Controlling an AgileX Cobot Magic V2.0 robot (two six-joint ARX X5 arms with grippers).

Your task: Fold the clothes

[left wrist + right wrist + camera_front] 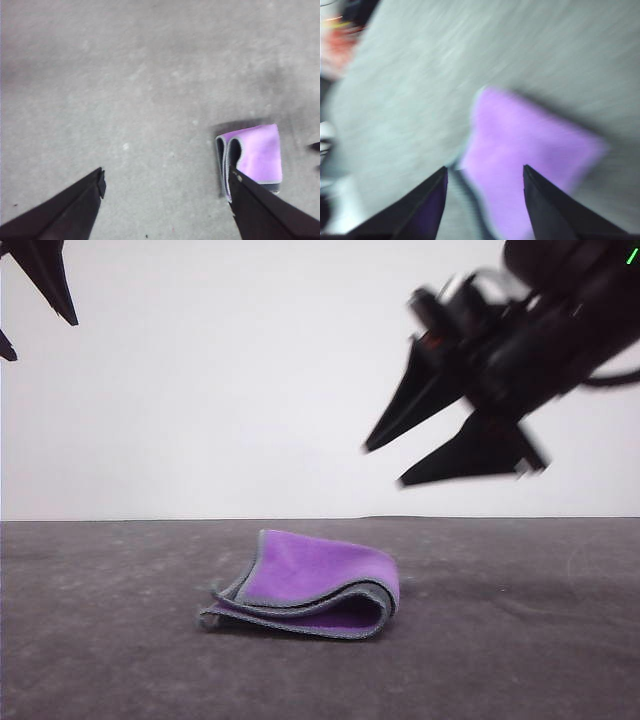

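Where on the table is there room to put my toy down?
There is bare table left of the folded cloth out to the edge of the front view, and more on its right. The strip in front of the cloth is free too. It is crowded above the cloth's right side, where the open right pincer hangs. The left pincer sits high at the left.

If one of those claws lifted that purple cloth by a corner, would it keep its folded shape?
Probably not. The purple cloth bends in soft rounded loops, so it looks floppy and would likely unfold and hang. It seems thin and light. Pushed along the grey table, it would probably bunch rather than slide.
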